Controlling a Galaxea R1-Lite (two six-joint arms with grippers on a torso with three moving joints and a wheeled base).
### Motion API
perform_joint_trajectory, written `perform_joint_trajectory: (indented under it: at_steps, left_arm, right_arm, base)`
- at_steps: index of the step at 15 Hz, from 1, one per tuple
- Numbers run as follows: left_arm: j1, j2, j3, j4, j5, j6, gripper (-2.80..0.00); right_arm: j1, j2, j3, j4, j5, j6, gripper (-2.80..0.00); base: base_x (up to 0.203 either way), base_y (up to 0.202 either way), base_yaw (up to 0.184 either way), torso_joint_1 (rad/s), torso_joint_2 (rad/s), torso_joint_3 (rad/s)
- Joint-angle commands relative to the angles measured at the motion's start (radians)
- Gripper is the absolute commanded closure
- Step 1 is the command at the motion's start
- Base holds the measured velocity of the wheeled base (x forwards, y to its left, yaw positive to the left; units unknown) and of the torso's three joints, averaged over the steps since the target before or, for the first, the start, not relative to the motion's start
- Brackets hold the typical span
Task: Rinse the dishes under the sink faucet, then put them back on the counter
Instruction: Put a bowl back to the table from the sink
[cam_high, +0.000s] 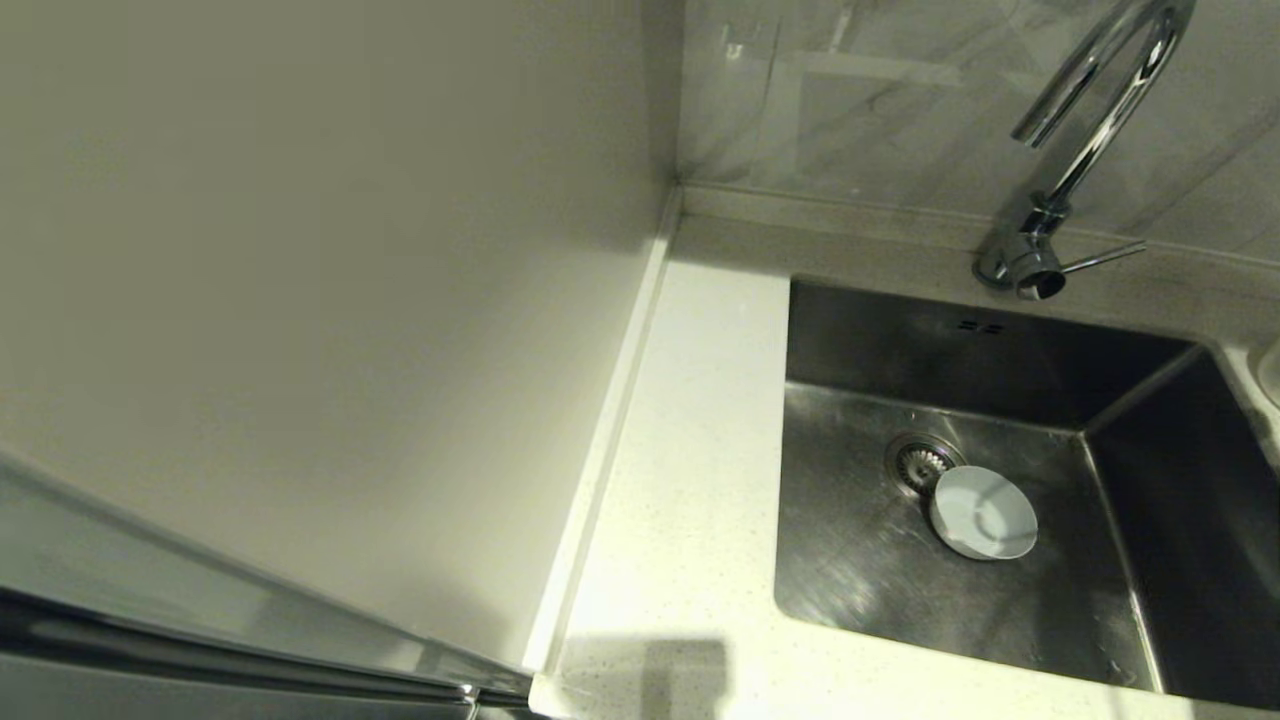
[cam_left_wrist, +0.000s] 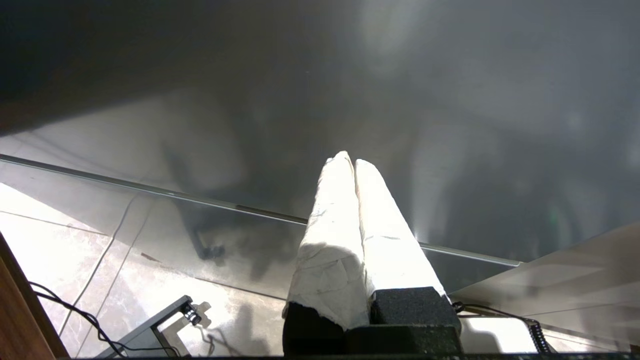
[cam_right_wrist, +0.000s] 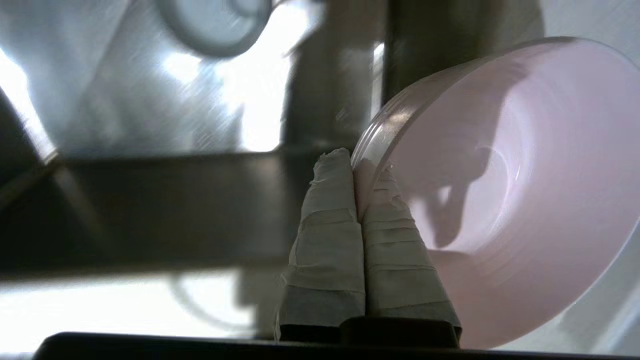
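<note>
A pale blue-grey bowl (cam_high: 983, 513) lies in the steel sink (cam_high: 850, 560), touching the round drain (cam_high: 920, 462). The same bowl (cam_right_wrist: 215, 25) shows in the right wrist view, far beyond the fingers. My right gripper (cam_right_wrist: 356, 162) is shut on the rim of the pale pink bowl (cam_right_wrist: 520, 190), which is held tilted on its side; this gripper is out of the head view. The chrome faucet (cam_high: 1085, 130) arches over the sink's back right. My left gripper (cam_left_wrist: 349, 161) is shut and empty, parked low beside the cabinet front. The white bowl is the one in the sink.
The white speckled counter (cam_high: 690, 450) runs along the sink's left, with a raised rim against a tall pale panel (cam_high: 300, 300). The faucet's thin lever (cam_high: 1100, 258) sticks out rightward. A pale round rim (cam_high: 1272, 370) shows at the right edge of the head view.
</note>
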Motion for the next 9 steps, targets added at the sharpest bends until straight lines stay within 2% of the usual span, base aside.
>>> perform_joint_trajectory:
  at_steps: [1, 3, 5, 9]
  left_arm:
    - [0.0, -0.003, 0.0, 0.0, 0.0, 0.001, 0.0]
    - [0.0, -0.003, 0.0, 0.0, 0.0, -0.001, 0.0]
    - [0.0, -0.003, 0.0, 0.0, 0.0, -0.001, 0.0]
    - [0.0, -0.003, 0.0, 0.0, 0.0, 0.0, 0.0]
  right_arm:
    - [-0.007, 0.049, 0.05, -0.122, -0.028, -0.01, 0.0]
    - [-0.007, 0.075, 0.1, -0.248, -0.058, -0.024, 0.0]
    - [-0.007, 0.111, 0.106, -0.294, -0.113, -0.027, 0.0]
    - [-0.031, 0.16, 0.103, -0.385, -0.155, -0.027, 0.0]
  base:
    - [0.0, 0.0, 0.0, 0.0, 0.0, 0.0]
    - [0.0, 0.0, 0.0, 0.0, 0.0, 0.0]
    - [0.0, 0.0, 0.0, 0.0, 0.0, 0.0]
    - [0.0, 0.0, 0.0, 0.0, 0.0, 0.0]
